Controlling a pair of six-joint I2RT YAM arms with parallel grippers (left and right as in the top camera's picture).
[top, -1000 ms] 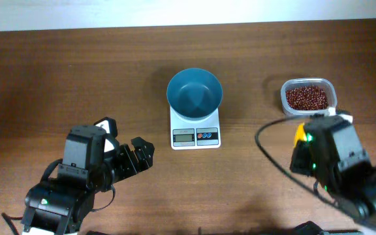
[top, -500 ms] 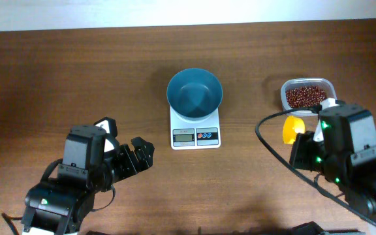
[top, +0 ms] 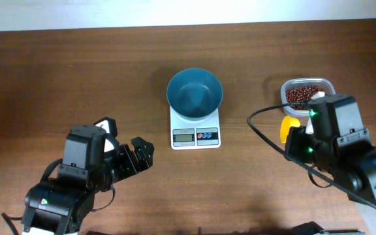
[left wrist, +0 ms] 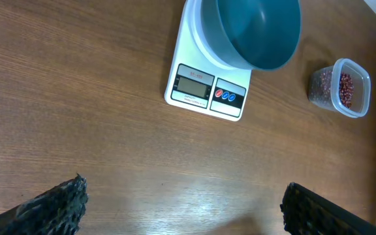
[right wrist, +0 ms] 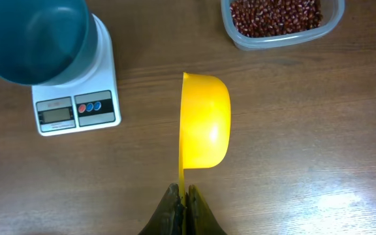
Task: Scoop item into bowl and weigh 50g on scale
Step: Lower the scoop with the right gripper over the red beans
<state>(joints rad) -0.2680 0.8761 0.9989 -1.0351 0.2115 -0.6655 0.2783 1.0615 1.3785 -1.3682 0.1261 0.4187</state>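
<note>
The teal-blue bowl [top: 194,94] stands empty on the white scale [top: 195,135] at mid table; both show in the left wrist view [left wrist: 252,29] and the right wrist view [right wrist: 34,36]. The red-brown beans [top: 305,96] lie in a clear container [top: 329,88] at the right, also seen in the right wrist view [right wrist: 276,14]. My right gripper [right wrist: 183,194] is shut on the handle of a yellow scoop [right wrist: 205,123], held on its side above the table between scale and container; the scoop shows in the overhead view [top: 288,126]. My left gripper [top: 134,158] is open and empty at the front left.
The scale's display [right wrist: 52,113] and its round buttons [right wrist: 92,106] face the front. A black cable [top: 266,143] loops from the right arm over the table. A white wall strip [top: 188,12] runs along the far edge.
My right gripper has moved left and toward the far side with the yellow scoop, which now shows left of the arm, below the bean container. The left arm has not moved.
</note>
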